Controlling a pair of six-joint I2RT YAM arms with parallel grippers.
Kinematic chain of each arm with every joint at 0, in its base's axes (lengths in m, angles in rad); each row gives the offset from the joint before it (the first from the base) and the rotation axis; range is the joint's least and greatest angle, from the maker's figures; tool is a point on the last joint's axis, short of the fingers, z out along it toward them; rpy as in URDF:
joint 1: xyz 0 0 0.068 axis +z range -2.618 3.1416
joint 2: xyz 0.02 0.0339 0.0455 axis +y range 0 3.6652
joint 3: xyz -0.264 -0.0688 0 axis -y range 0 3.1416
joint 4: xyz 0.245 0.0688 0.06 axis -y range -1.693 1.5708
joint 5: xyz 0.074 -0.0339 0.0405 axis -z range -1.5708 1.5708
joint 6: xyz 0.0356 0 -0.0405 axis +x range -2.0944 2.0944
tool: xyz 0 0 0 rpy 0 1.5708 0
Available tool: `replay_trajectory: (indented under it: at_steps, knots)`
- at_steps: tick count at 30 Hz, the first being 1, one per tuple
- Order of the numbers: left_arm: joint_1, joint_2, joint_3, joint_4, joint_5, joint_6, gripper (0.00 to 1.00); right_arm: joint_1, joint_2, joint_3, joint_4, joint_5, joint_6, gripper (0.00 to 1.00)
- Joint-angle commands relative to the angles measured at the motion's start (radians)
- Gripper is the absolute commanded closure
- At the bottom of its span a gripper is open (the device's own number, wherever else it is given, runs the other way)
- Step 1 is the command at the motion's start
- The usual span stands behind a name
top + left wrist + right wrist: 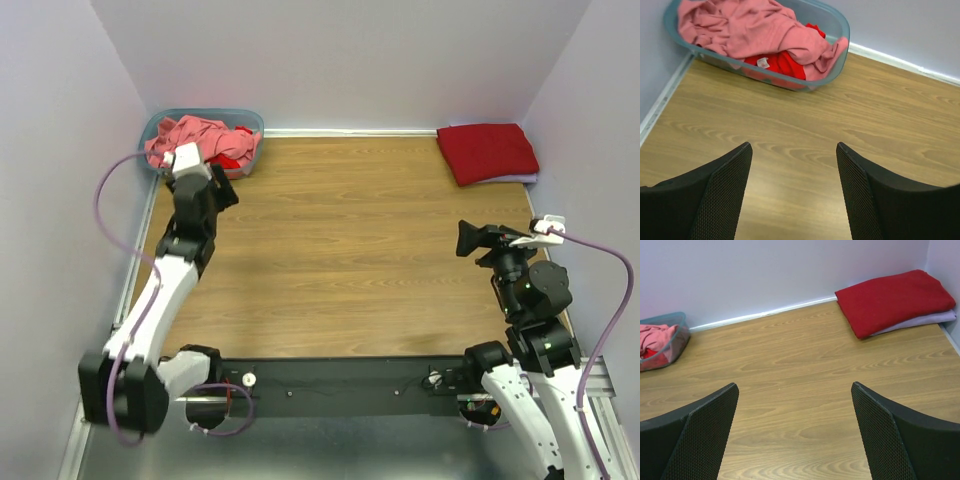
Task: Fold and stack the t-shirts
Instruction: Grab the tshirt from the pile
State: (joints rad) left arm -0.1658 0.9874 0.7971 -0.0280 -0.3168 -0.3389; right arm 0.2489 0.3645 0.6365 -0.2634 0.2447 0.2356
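A crumpled salmon-pink t-shirt (185, 135) lies heaped in the blue-grey tub (252, 122) at the back left, over a bright red t-shirt (236, 152). The left wrist view shows the pink one (740, 25) and the red one (782, 65) closer. A folded darker crimson t-shirt (488, 152) lies at the back right corner, also in the right wrist view (895, 297). My left gripper (226, 188) is open and empty above bare wood just in front of the tub (842, 35). My right gripper (466, 240) is open and empty over the table's right side.
A pale lavender folded piece (927, 320) lies under the crimson t-shirt. Walls close off the table at the back and both sides. The wooden tabletop (350, 250) stretches between the tub and the folded pile.
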Motion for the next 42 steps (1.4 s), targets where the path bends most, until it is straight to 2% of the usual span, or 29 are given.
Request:
replay_trajectory:
  at_steps: [1, 3, 5, 9, 12, 21, 28, 31, 32, 33, 34, 39, 42]
  knots:
    - [-0.001, 0.275, 0.224, -0.091, -0.036, -0.038, 0.25, 0.006, -0.009, -0.014, 0.000, -0.031, 0.010, 0.00]
    - [0.028, 0.386, 0.321, -0.119, -0.051, -0.041, 0.25, 0.006, -0.018, -0.017, 0.001, -0.036, 0.007, 0.00]
    - [0.072, 0.595, 0.494, -0.141, -0.039, -0.063, 0.25, 0.004, -0.030, -0.020, 0.003, -0.042, -0.002, 0.00]
    - [0.140, 0.807, 0.693, -0.206, -0.001, -0.094, 0.26, 0.004, -0.042, -0.023, 0.006, -0.038, -0.005, 0.00]
    - [0.192, 1.026, 0.914, -0.254, 0.008, -0.110, 0.27, 0.006, -0.042, -0.024, 0.007, -0.030, -0.010, 0.00]
    - [0.253, 1.312, 1.171, -0.234, 0.004, -0.094, 0.34, 0.004, 0.004, -0.028, 0.007, -0.033, -0.021, 0.00]
    - [0.278, 1.404, 1.219, -0.167, 0.084, -0.095, 0.39, 0.006, 0.054, -0.029, 0.007, -0.050, -0.032, 0.00]
    - [0.302, 1.435, 1.251, -0.170, 0.134, -0.097, 0.50, 0.006, 0.082, -0.028, 0.006, -0.053, -0.033, 0.00]
    - [0.307, 1.435, 1.249, -0.165, 0.152, -0.097, 0.61, 0.006, 0.089, -0.026, 0.006, -0.058, -0.035, 0.00]
    - [0.310, 1.432, 1.243, -0.159, 0.162, -0.092, 0.67, 0.006, 0.093, -0.026, 0.006, -0.059, -0.038, 0.00]
    - [0.311, 1.426, 1.242, -0.150, 0.165, -0.085, 1.00, 0.006, 0.096, -0.026, 0.006, -0.062, -0.039, 0.00]
    - [0.310, 1.380, 1.217, -0.124, 0.189, -0.051, 1.00, 0.004, 0.103, -0.027, 0.007, -0.064, -0.039, 0.00]
    - [0.311, 1.270, 1.191, -0.119, 0.197, -0.077, 1.00, 0.006, 0.097, -0.026, 0.006, -0.073, -0.039, 0.00]
